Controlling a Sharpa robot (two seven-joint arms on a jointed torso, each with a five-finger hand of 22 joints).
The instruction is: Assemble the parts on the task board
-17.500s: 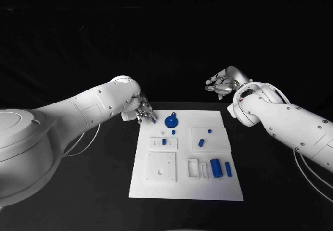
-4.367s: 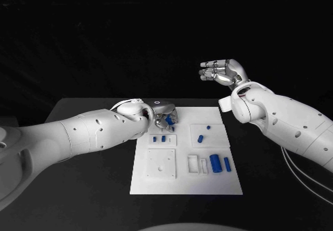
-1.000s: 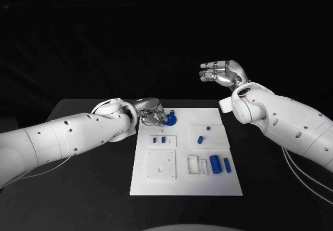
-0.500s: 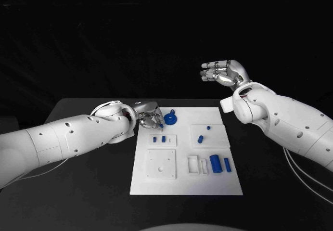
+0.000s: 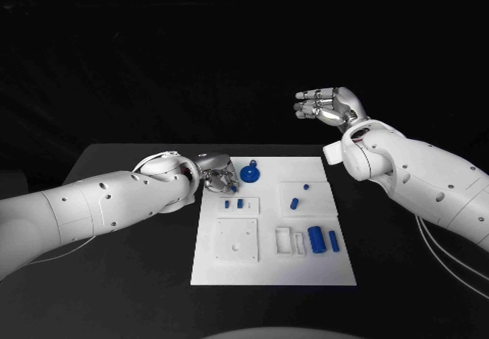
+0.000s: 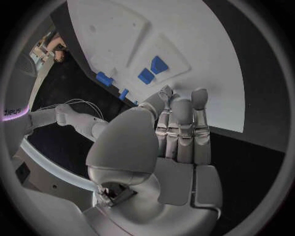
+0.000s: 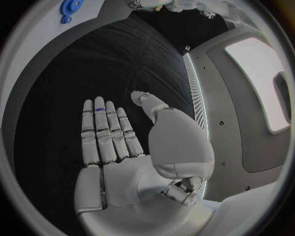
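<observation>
The white task board (image 5: 273,272) lies in the middle of the table. At its far end a round blue part with a knob (image 5: 249,174) stands, also in the right wrist view (image 7: 71,8). Two small blue pegs (image 5: 233,204) stand in a small oblong plate, seen too in the left wrist view (image 6: 152,70). My left hand (image 5: 216,178) hovers at the board's far left corner beside the round part. A blue speck shows by its fingertips; whether it is held I cannot tell. My right hand (image 5: 324,106) is raised high beyond the board, its palm (image 7: 113,162) flat and bare.
Two more blue pegs (image 5: 299,196) sit on a plate at the board's right. Two blue cylinders (image 5: 323,240) lie beside white frames (image 5: 288,242) nearer me. A larger white plate with holes (image 5: 237,242) sits at the near left. The black table (image 5: 122,282) surrounds the board.
My left hand has drawn back a little from the round blue part, toward me and the board's left edge. The right arm has moved up and sideways a little.
</observation>
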